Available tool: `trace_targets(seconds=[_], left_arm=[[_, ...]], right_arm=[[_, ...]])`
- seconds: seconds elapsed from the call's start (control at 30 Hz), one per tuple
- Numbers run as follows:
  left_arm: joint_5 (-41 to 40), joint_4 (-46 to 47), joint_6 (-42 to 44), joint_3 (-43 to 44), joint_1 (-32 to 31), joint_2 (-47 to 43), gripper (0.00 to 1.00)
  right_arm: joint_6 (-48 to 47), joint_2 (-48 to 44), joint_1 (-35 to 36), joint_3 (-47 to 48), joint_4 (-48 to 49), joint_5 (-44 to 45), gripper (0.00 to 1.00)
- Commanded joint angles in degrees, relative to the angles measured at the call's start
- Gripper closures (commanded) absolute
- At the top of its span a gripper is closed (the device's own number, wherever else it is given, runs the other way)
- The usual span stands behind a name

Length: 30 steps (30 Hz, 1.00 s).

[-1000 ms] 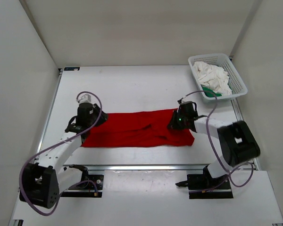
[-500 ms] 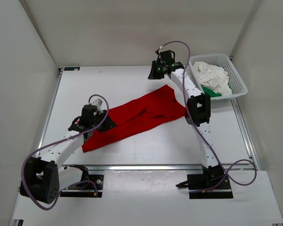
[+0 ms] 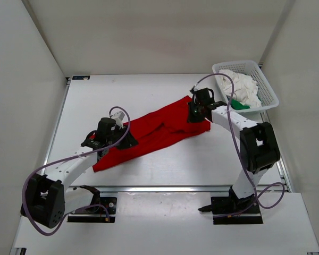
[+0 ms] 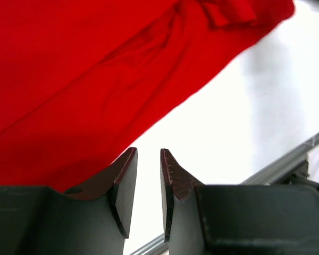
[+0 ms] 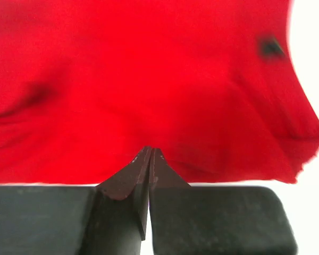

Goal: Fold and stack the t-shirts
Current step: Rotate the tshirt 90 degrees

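Hovering over red t-shirt point(image 3: 154, 130): left gripper point(image 4: 148, 152) ajar, right gripper point(image 5: 150, 152) closed, seemingly empty.

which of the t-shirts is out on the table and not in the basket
The red t-shirt, stretched diagonally across the table. The white t-shirt and the green t-shirt are bunched in the mesh basket at the far right.
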Motion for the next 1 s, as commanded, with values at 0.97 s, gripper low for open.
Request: trace_targets(seconds=[0.97], left_arm=[[1.33, -4.66, 3.9, 7.22, 1.6, 1.58, 0.65]], right_arm=[[-4.36, 30.79, 1.3, 70.47, -35.21, -3.4, 0.82]])
